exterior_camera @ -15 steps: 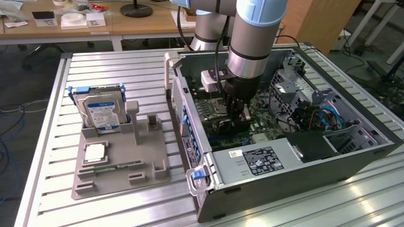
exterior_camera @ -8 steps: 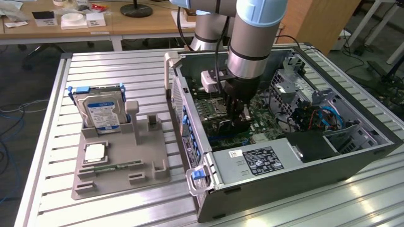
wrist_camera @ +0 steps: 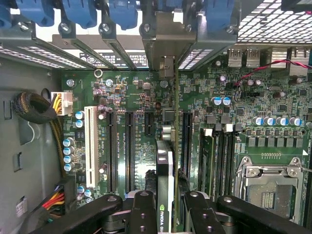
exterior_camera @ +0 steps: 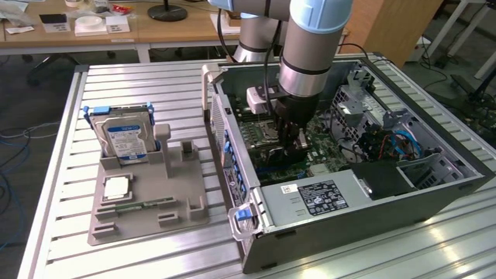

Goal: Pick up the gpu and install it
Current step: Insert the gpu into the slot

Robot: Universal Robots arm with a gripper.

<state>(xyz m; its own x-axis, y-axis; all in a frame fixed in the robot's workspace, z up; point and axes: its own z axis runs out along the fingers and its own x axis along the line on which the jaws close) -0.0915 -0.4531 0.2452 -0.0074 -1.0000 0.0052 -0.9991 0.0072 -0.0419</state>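
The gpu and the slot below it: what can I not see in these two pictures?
- Exterior view: the gpu is hidden behind the arm inside the case.
- Wrist view: the gpu shows edge-on; its lower edge meets the board out of sight, so whether it is seated is unclear.
- Wrist view: the tool is cut off by the picture's edge.
- Exterior view: the drive label is too small to read.

A lab: robot arm [exterior_camera: 310, 52], slatted aluminium bench [exterior_camera: 139, 87], open computer case [exterior_camera: 434, 139], cluttered desks [exterior_camera: 101, 32].
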